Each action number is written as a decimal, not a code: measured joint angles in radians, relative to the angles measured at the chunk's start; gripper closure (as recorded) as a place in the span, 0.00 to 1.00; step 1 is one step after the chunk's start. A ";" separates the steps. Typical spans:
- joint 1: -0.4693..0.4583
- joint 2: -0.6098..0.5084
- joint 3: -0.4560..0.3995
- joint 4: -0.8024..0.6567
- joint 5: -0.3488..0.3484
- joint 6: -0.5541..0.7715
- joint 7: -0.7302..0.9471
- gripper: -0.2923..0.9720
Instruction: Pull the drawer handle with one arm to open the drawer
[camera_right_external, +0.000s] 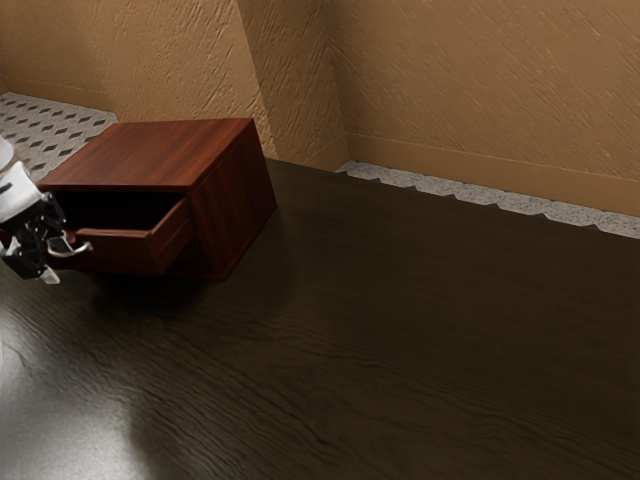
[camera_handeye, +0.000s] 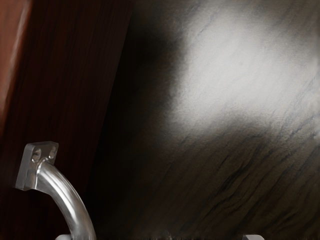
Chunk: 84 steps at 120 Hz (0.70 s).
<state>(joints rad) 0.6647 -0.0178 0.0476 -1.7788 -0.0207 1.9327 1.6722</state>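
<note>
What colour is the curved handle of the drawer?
Shiny silver: the curved metal handle shows best in the wrist view.

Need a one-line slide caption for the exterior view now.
Black two-finger gripper at the curved silver handle of the partly open drawer in a reddish-brown wooden cabinet on a dark table.

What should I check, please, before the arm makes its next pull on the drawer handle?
1. Gripper at the handle: ok.
2. Firm hold on the handle: cannot tell.
3. Drawer partly out of the cabinet: ok.
4. Drawer at full travel: cannot tell.
5. Handle mount seated against the drawer front: ok.
</note>
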 joint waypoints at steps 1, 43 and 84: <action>0.000 -0.002 0.000 -0.003 0.000 0.000 0.000 0.45; 0.021 -0.117 -0.001 -0.132 0.005 0.018 0.006 0.46; 0.025 -0.233 0.051 -0.180 0.017 0.013 0.010 0.40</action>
<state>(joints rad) 0.6896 -0.2506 0.0990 -1.9585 -0.0041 1.9462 1.6822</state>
